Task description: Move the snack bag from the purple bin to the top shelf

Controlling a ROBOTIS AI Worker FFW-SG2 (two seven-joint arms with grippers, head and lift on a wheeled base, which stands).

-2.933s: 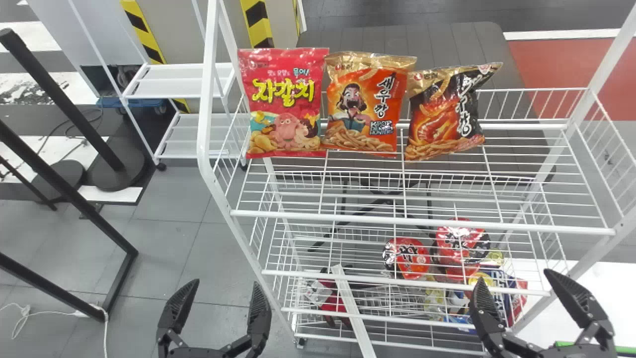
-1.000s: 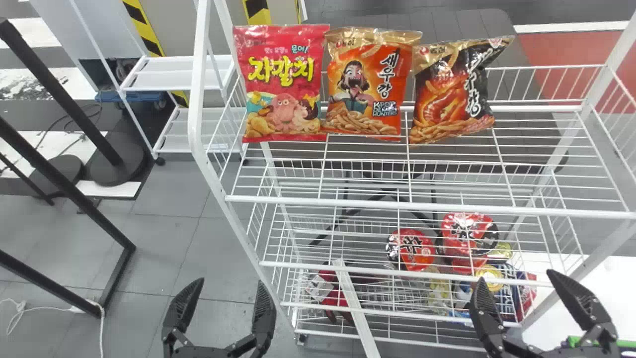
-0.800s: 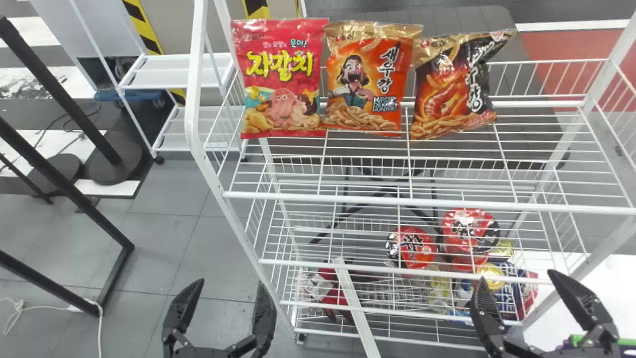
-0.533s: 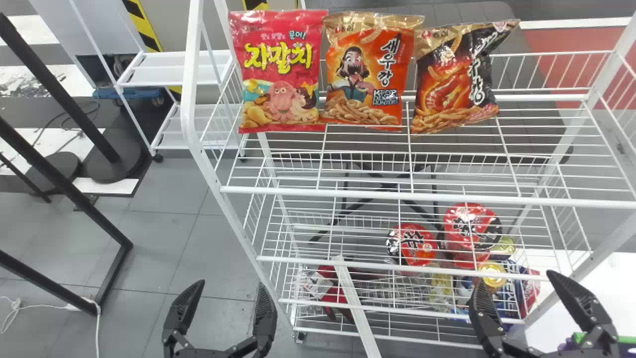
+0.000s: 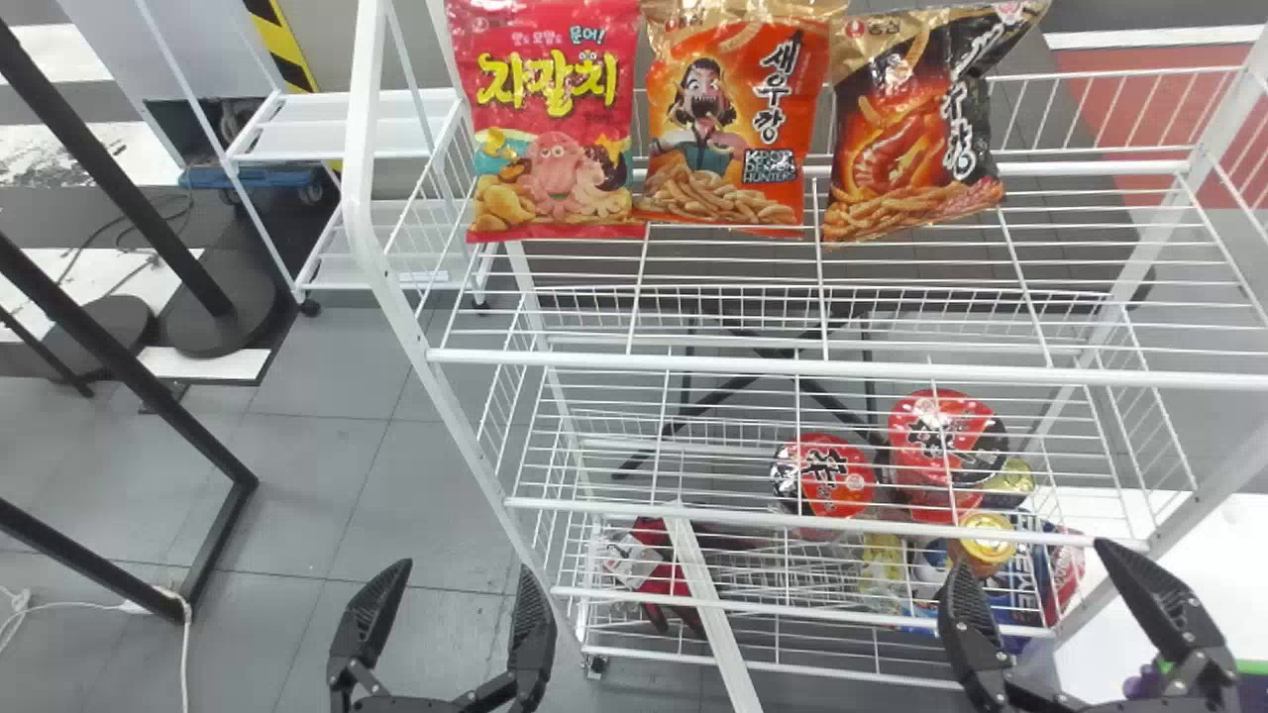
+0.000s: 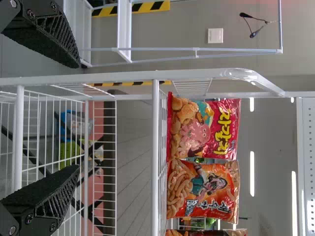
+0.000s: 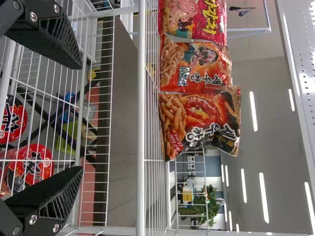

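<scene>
Three snack bags stand in a row at the back of the white wire top shelf: a red one, an orange one and a black-and-orange one. My left gripper is open, low at the rack's left front. My right gripper stands open in front of the rack's lower right part. In the left wrist view the left gripper has nothing between its fingers; the right gripper is equally empty in the right wrist view. A bit of purple shows behind the right gripper.
Lower shelves hold red noodle packs, cans and a red-and-white item. A white strip leans at the rack's front. Black metal frame bars stand at the left, with a smaller white rack behind.
In the head view the rack and snack bags have shifted upward and grown larger. Purple has come into view at the lower right. Both grippers stay nearly in place and open.
</scene>
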